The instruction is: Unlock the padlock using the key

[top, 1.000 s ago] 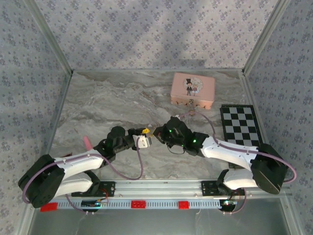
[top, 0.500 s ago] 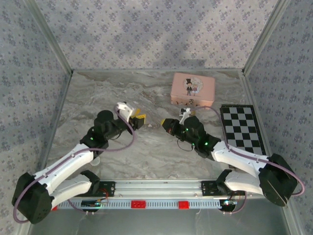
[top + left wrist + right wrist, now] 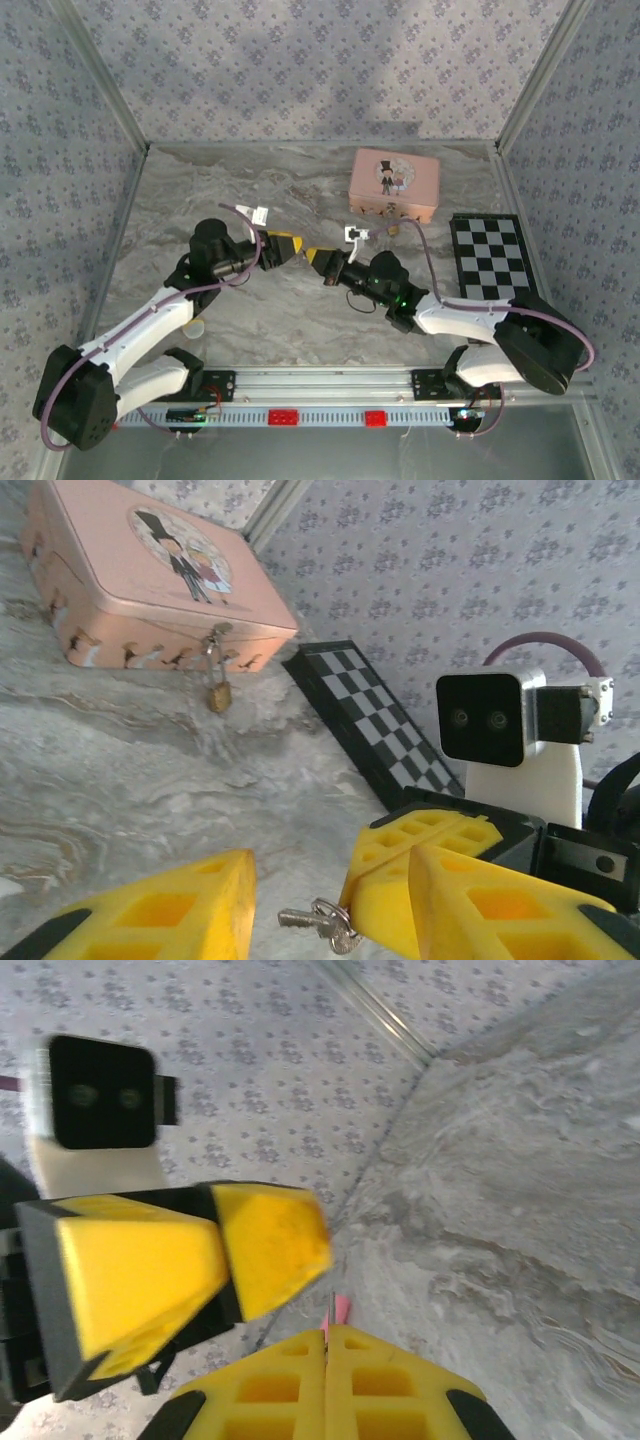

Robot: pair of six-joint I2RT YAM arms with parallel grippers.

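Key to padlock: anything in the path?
Nothing visible. The key, pinched in the right hand, points away from the padlock hanging off the pink tin across open table.

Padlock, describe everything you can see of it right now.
The padlock is tiny, with a brass-gold, roughly square metal body and a thin silvery shackle. The shackle is looped through the small metal clasp on the front wall of the pink tin and looks closed. The padlock hangs below the clasp, tilted slightly, its body reaching down to the grey marbled tabletop just in front of the tin. Whether it actually rests on the tabletop is unclear. Nothing else touches it.
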